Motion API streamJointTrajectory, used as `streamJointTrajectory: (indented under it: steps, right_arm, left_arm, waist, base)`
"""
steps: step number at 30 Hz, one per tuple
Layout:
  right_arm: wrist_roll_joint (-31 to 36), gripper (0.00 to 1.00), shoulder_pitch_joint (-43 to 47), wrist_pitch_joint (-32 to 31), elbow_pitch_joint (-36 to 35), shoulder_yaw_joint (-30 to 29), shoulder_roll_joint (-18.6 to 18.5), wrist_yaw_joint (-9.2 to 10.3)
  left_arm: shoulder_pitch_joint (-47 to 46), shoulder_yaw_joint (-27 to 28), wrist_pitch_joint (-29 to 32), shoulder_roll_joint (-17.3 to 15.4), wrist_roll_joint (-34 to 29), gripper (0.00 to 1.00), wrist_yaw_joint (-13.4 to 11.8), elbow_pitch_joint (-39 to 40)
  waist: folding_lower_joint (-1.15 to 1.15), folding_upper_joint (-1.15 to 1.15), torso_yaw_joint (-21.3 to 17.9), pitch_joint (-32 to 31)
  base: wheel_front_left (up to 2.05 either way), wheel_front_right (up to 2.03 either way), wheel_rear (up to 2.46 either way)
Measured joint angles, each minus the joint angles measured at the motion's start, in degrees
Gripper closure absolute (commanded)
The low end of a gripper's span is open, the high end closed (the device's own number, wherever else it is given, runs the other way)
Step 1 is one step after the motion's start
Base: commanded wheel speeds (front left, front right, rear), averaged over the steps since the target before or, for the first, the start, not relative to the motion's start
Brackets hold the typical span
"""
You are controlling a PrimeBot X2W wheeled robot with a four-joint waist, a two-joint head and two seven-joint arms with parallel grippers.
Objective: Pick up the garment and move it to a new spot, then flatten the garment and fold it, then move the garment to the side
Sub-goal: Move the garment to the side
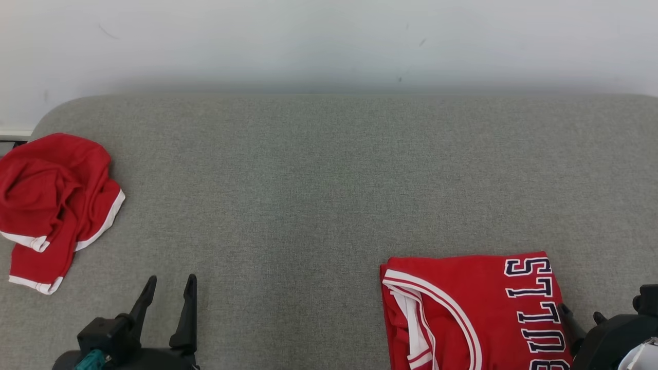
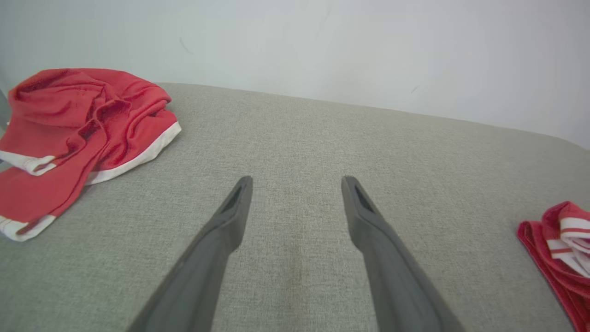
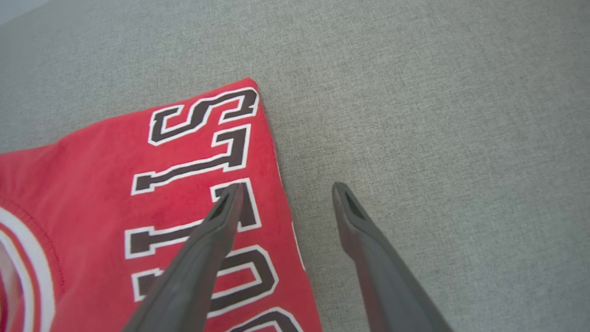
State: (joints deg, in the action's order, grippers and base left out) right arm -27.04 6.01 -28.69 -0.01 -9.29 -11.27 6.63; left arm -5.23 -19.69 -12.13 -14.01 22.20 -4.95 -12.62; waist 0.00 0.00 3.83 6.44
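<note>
Jersey (image 1: 462, 308) edge beneath right gripper (image 3: 286, 186), jaws spread.

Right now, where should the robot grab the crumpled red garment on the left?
Probably pinch the raised fold on top of the garment, coming straight down with the left jaws, which stand open and nearest. That fold sticks up from the heap, so the jaws can straddle it; the white-trimmed edges lie flat on the cushion, giving little to grab.
</note>
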Motion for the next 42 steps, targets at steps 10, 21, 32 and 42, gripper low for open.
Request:
streamJointTrajectory:
  steps: [10, 21, 32, 42]
  right_arm:
    - [0.0, 0.00, -2.9, 1.4, 4.6, 0.6, -0.1, -0.15]
    - [-0.1, 0.01, -4.5, -0.1, 10.7, 2.7, 0.0, -1.11]
    - [-0.3, 1.00, -9.3, -1.3, 14.8, 4.4, -1.3, -3.14]
    - [6.7, 1.00, -22.1, -1.6, 16.0, 9.2, -10.4, -8.13]
  left_arm:
    - [-1.4, -1.1, 0.2, 0.4, -0.1, 0.00, 0.5, -0.3]
    - [-1.8, -1.0, 0.3, 0.3, -0.1, 0.00, 0.9, -1.2]
    - [-1.9, -1.2, 0.3, 0.2, -0.1, 0.00, 0.9, -1.2]
    - [-2.3, -1.4, 0.5, -0.2, -0.1, 0.00, 1.0, -1.1]
  waist:
    - [0.00, 0.00, 1.1, 0.8]
    - [0.00, 0.00, 2.4, 0.9]
    - [0.00, 0.00, 2.5, 0.9]
    - [0.00, 0.00, 2.6, 1.5]
  base:
    - [0.00, 0.00, 0.00]
    - [0.00, 0.00, 0.00]
    - [0.00, 0.00, 0.00]
    - [0.00, 0.00, 0.00]
